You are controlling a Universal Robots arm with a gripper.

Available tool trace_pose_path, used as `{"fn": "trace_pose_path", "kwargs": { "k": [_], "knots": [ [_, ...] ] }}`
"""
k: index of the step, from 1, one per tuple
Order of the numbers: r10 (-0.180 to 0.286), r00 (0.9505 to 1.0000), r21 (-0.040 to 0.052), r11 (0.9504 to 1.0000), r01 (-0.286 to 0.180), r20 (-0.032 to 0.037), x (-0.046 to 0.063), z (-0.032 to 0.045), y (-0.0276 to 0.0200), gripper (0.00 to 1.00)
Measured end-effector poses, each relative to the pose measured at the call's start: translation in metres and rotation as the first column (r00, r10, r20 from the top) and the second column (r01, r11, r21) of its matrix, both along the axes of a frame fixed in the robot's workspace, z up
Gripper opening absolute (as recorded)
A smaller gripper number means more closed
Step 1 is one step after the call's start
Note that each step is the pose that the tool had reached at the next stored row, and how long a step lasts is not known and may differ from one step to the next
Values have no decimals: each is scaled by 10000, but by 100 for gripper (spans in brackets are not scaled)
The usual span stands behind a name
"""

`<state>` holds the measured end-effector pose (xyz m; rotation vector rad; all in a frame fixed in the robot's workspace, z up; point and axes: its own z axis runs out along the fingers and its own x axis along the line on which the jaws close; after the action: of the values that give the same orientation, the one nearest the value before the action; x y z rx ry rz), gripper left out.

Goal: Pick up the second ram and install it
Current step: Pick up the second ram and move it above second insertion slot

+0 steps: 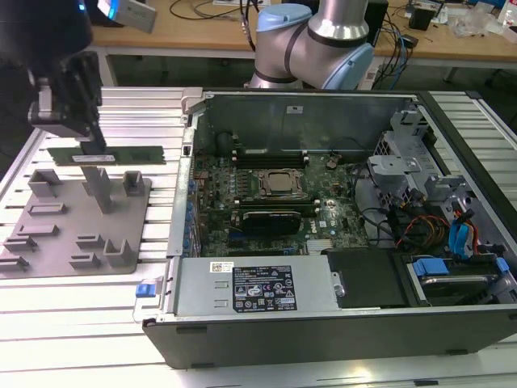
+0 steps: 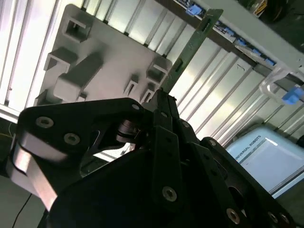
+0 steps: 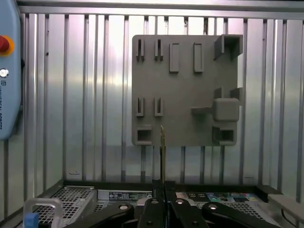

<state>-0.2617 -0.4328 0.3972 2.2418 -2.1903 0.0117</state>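
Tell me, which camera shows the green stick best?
The exterior view. The ram shows side-on there, nearly its whole green length, gripped by the tool. The second wrist view shows it slanting away from the tool, its near end hidden. The first wrist view shows just its thin edge.

The arm (image 1: 319, 44) shows its grey-and-blue joints at the far middle of the exterior view. The black gripper (image 1: 95, 139) hangs at that view's left, pointing downward. Its fingers (image 3: 156, 194) are pressed together, pinching the second ram (image 1: 133, 153) by its upper edge.
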Motion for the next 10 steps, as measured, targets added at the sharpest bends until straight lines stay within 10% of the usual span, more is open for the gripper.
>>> {"fn": "trace_pose_path", "kwargs": {
  "k": [10],
  "knots": [
    [-1,10000,0,10000,1,-11,610,-22,0,9]
  ]
}}
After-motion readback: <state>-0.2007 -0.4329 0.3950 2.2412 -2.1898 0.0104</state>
